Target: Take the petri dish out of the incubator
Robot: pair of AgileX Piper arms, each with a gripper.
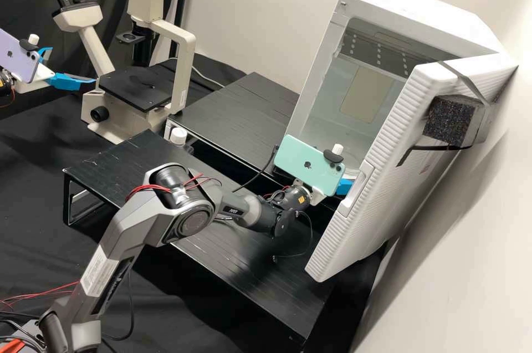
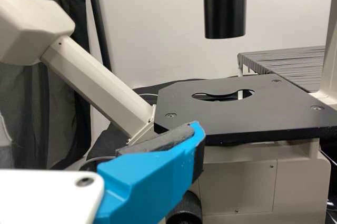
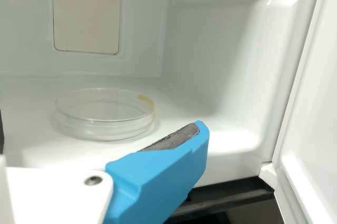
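In the high view my right gripper [image 1: 344,185] is at the front opening of the white incubator [image 1: 410,1], partly behind the door's edge. A clear, round petri dish [image 3: 105,121] lies flat on the incubator's white floor [image 3: 31,100] in the right wrist view, an orange-yellow mark on its rim. My right gripper [image 3: 102,129] stands open in front of the dish, not touching it. Far to the left, my left gripper [image 1: 69,66] is open beside the microscope [image 1: 102,54]; in the left wrist view one finger of the left gripper [image 2: 100,134] lies before the microscope stage [image 2: 231,108].
The incubator's ribbed door [image 1: 388,137] stands open at the right, a black foam block [image 1: 449,120] strapped on it. Black low platforms [image 1: 238,114] run beneath the right arm and up to the incubator. A white-capped bottle [image 1: 178,136] stands between two platforms.
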